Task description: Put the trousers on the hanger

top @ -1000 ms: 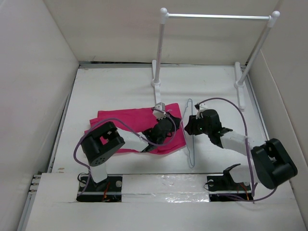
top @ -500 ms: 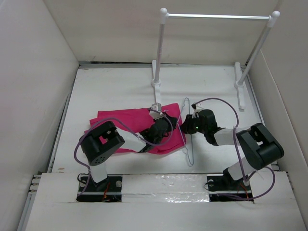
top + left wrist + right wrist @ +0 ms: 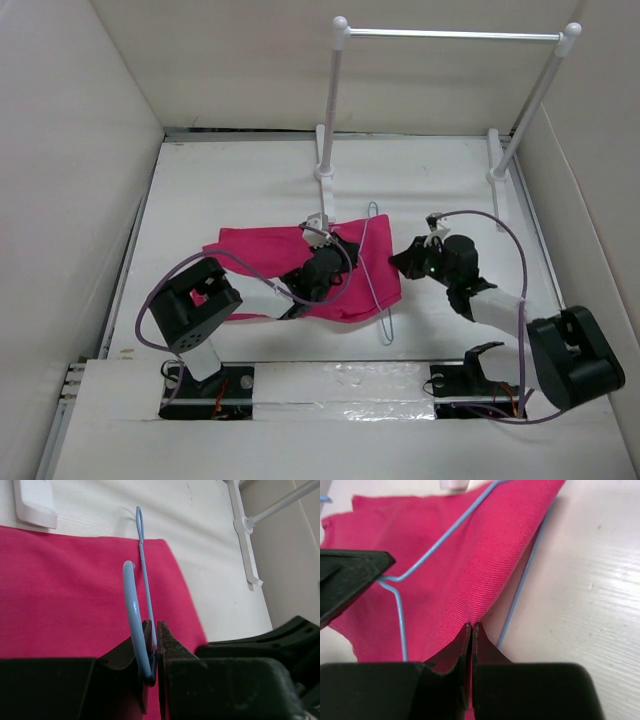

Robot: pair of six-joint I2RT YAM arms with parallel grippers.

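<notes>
The magenta-pink trousers (image 3: pixel 270 255) lie folded in the middle of the table. The thin pale blue wire hanger (image 3: pixel 372 270) lies across their right part, one side over the cloth and one under it. My left gripper (image 3: pixel 322 262) is shut on the hanger's wire near the hook, over the trousers; in the left wrist view the wire (image 3: pixel 134 605) runs between the jaws. My right gripper (image 3: pixel 402 262) is shut on the trousers' right edge (image 3: pixel 485 575), which it holds pinched just above the table, with the hanger's lower wire (image 3: pixel 520 592) beneath the cloth.
A white-poled rack with a silver bar (image 3: pixel 450 35) stands at the back, its feet (image 3: pixel 322 172) on the table behind the trousers. Tall white walls close in left, right and back. Purple cables loop over both arms.
The hanger has shifted left onto the trousers. My right gripper has pulled the trousers' edge rightward through the hanger. My left arm has moved slightly left.
</notes>
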